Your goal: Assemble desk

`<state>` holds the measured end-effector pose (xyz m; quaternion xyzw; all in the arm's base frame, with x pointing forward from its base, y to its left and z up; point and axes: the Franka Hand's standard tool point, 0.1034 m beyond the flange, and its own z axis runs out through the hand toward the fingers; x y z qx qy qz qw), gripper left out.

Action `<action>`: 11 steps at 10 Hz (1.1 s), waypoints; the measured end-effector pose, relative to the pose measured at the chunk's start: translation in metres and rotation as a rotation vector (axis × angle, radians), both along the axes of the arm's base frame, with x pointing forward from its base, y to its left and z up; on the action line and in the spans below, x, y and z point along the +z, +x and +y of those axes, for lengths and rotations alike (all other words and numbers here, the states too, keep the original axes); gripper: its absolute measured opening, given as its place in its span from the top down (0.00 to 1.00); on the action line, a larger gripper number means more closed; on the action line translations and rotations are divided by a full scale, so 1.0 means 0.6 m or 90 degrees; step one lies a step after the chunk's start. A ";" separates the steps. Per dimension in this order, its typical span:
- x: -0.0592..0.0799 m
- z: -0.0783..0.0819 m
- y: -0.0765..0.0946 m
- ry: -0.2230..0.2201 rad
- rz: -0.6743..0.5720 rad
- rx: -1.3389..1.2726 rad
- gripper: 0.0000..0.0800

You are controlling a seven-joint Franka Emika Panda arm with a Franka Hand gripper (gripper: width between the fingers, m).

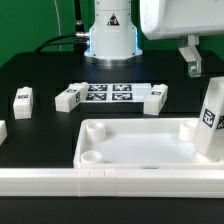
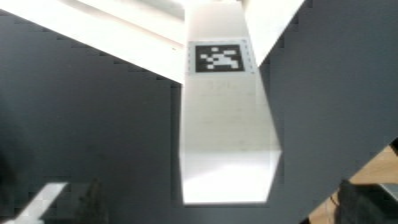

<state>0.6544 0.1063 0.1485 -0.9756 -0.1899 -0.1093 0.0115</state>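
Note:
The white desk top (image 1: 135, 140), a wide rimmed tray with round corner sockets, lies at the front in the exterior view. One tagged leg (image 1: 209, 120) stands upright at its corner on the exterior view's right. My gripper (image 1: 191, 58) hangs above that leg and apart from it. In the wrist view the leg (image 2: 228, 130) runs lengthwise between my fingers (image 2: 43, 205), with dark gaps on both sides. My gripper (image 2: 205, 216) is open and empty. Part of the desk top (image 2: 125, 30) shows beyond the leg.
Three loose tagged legs (image 1: 22, 100) (image 1: 68, 97) (image 1: 155, 97) lie on the black table behind the tray. A further white piece (image 1: 2, 131) shows at the exterior view's left edge. The marker board (image 1: 110, 94) lies between two legs. A long low white rail (image 1: 100, 183) runs along the front. The robot base (image 1: 110, 35) stands at the back.

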 end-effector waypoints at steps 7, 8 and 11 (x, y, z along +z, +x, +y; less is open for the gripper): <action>-0.003 0.016 -0.002 -0.026 0.172 0.014 0.19; -0.002 0.014 0.001 -0.026 0.170 0.019 0.19; -0.014 0.002 0.006 -0.027 0.169 0.028 0.19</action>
